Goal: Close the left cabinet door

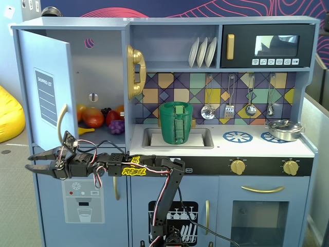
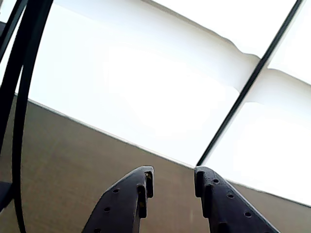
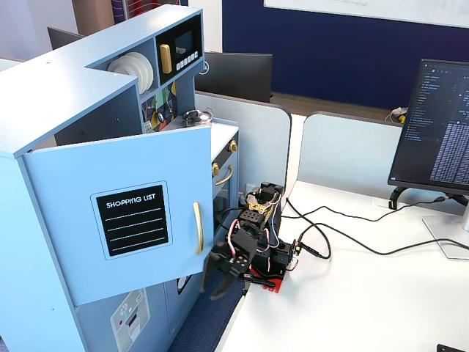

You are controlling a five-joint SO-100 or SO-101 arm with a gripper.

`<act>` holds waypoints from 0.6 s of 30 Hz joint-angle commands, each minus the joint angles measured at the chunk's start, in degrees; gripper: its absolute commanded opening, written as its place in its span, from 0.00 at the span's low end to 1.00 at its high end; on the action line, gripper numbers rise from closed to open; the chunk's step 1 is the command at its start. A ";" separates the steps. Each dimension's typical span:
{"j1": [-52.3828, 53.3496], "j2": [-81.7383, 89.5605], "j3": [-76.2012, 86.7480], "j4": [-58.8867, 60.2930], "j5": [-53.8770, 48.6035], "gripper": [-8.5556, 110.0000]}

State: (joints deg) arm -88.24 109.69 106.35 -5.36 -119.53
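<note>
The left cabinet door (image 1: 43, 95) is a light-blue panel that stands swung wide open from the cabinet. Its "SHOPPING LIST" label (image 3: 132, 220) and curved gold handle (image 3: 197, 227) face outward; the handle also shows in a fixed view (image 1: 61, 122). My gripper (image 1: 28, 162) reaches out to the left, just below the door's lower edge and handle. In a fixed view (image 3: 214, 288) it hangs under the door's lower free corner. In the wrist view my gripper (image 2: 174, 177) has its jaws apart with nothing between them, facing a bright window and a brown wall.
Toy fruit (image 1: 97, 118) lies inside the open cabinet. A gold phone (image 1: 136, 72) hangs beside it, and a green basket (image 1: 176, 122) sits in the sink. The blue dispenser door (image 1: 82, 200) is below my arm. A monitor (image 3: 440, 132) and cables (image 3: 344, 227) are on the white desk.
</note>
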 commanded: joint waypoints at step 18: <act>37.35 3.52 -0.79 -4.13 4.04 0.07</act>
State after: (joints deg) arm -52.12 111.62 109.25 -8.00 -116.10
